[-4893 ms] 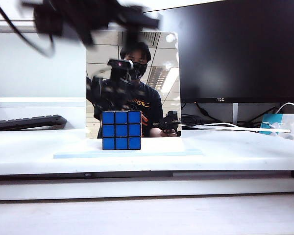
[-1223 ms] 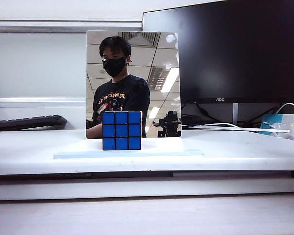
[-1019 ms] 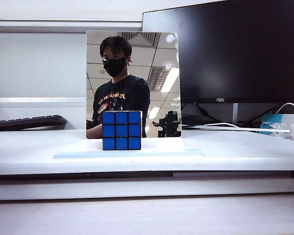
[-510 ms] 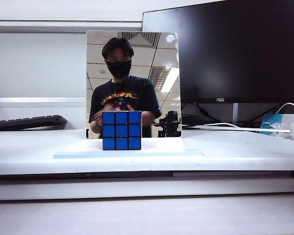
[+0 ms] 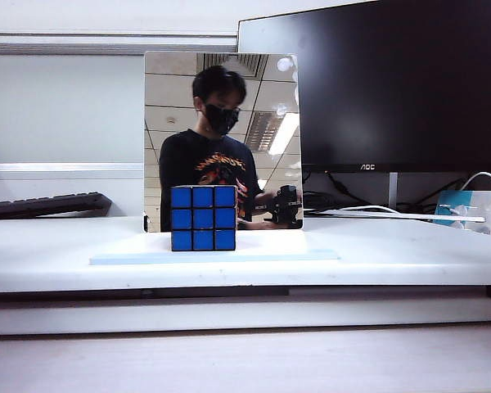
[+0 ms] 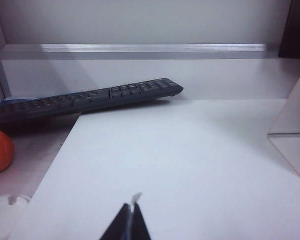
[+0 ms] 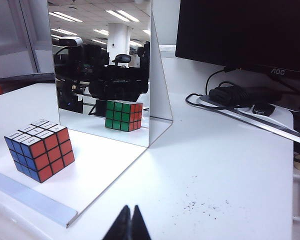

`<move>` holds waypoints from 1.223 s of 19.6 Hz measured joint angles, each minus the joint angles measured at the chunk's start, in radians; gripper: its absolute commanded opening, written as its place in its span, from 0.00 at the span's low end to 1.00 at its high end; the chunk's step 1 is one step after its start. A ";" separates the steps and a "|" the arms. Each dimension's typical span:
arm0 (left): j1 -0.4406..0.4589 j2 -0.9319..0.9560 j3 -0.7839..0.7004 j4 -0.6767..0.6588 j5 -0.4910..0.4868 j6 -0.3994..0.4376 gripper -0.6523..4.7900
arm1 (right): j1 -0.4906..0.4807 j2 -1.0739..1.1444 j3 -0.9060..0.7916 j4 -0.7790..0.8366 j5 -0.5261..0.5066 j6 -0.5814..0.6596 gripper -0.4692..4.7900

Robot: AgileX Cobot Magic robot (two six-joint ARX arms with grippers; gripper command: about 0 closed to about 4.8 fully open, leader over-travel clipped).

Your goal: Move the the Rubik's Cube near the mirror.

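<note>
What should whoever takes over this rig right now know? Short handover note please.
Left claw: shut, holding nothing, over bare table near the keyboard.
Right claw: shut, holding nothing, over the table in front of the mirror's base.
Rubik's Cube: sits on the pale base, just in front of the mirror, apart from the glass.
Done: cube placed by the mirror.
Left: apparently nothing.

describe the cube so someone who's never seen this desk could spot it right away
Find the big black monitor, then the upright mirror to its left, standing on a flat pale-blue base. The Rubik's Cube sits on that base just in front of the glass. It is the only small colourful block there, with a blue face and an orange-red face split by black grid lines.
</note>
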 measured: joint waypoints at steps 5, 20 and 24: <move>0.000 0.000 0.000 0.000 0.000 0.000 0.11 | 0.000 0.000 0.000 -0.010 0.259 -0.071 0.09; 0.000 0.000 0.000 0.000 0.000 0.000 0.11 | 0.002 0.000 0.000 -0.047 0.600 -0.075 0.09; 0.000 0.000 0.000 0.000 0.000 0.000 0.11 | 0.002 0.000 0.000 -0.047 0.600 -0.075 0.09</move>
